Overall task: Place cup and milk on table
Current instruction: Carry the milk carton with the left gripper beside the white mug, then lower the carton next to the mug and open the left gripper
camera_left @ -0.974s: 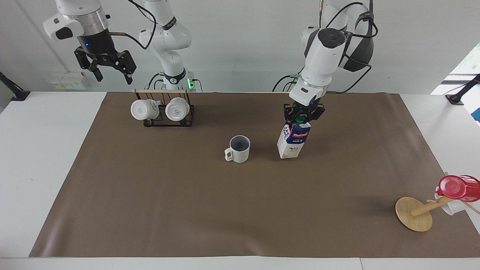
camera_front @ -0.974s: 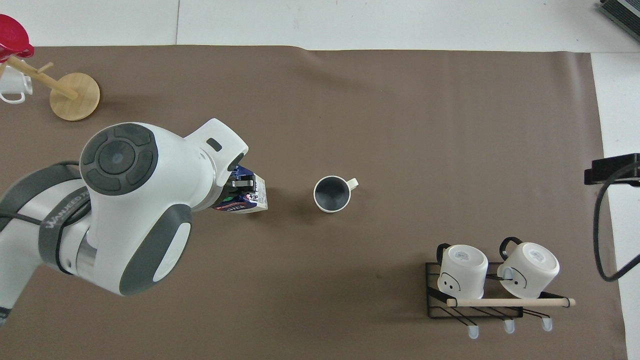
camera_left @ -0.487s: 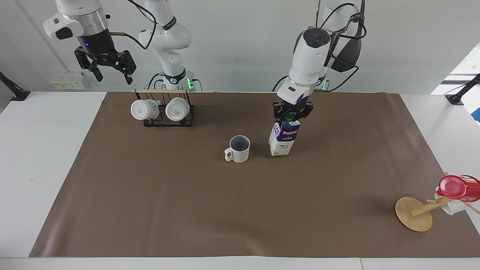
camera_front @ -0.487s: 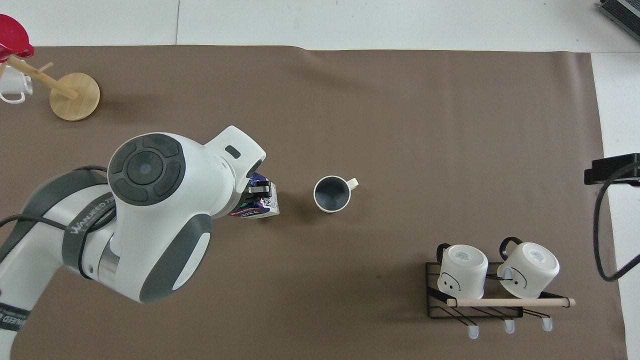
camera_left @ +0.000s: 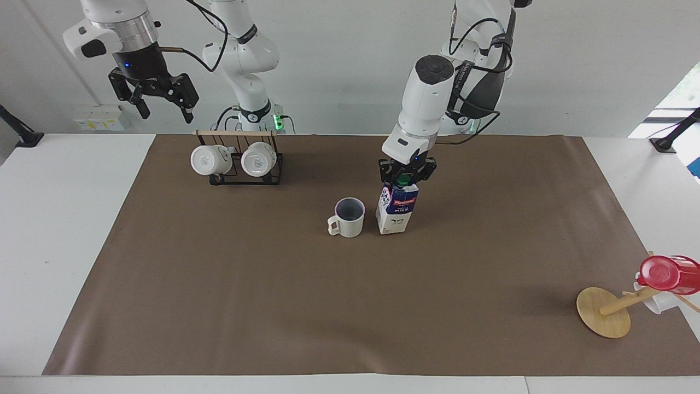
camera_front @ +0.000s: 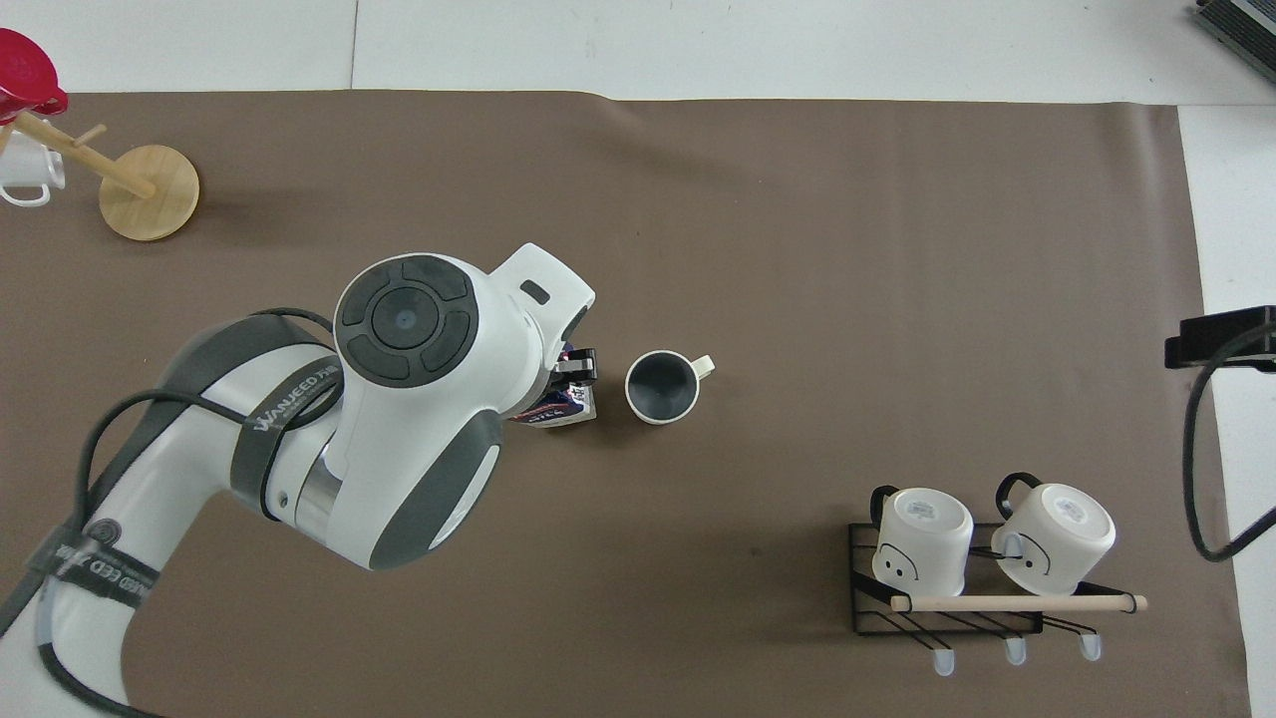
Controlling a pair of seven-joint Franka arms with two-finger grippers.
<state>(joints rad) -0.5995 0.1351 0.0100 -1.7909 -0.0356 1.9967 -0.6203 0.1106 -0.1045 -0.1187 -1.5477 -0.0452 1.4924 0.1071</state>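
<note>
- Table [camera_left: 65,246]: white top with a brown sheet [camera_left: 350,306] spread over most of it.
- Cup [camera_left: 348,217]: ribbed cream mug, upright on the brown sheet near the middle, mouth up, handle turned toward the right arm's end of the table.
- Milk [camera_left: 396,208]: blue-and-white carton with a green cap, standing just beside the cup (a narrow gap shows between them in the facing view) on the side toward the left arm's end; whether its base rests fully on the sheet cannot be told.
- Left gripper [camera_left: 406,173]: at the top of the milk, fingers part open, gripping the carton's top at the cap; in the overhead view the arm hides most of the carton.
- Right gripper [camera_left: 159,104]: raised in the air over the right arm's end of the table, by the mug rack, fingers spread apart and holding nothing; this arm waits.
- Mug rack [camera_left: 240,164]: black wire with a wooden bar, carrying two white mugs [camera_left: 235,160].
- Wooden stand [camera_left: 607,311]: upright at the left arm's end, with a red cup [camera_left: 668,273] on it.
</note>
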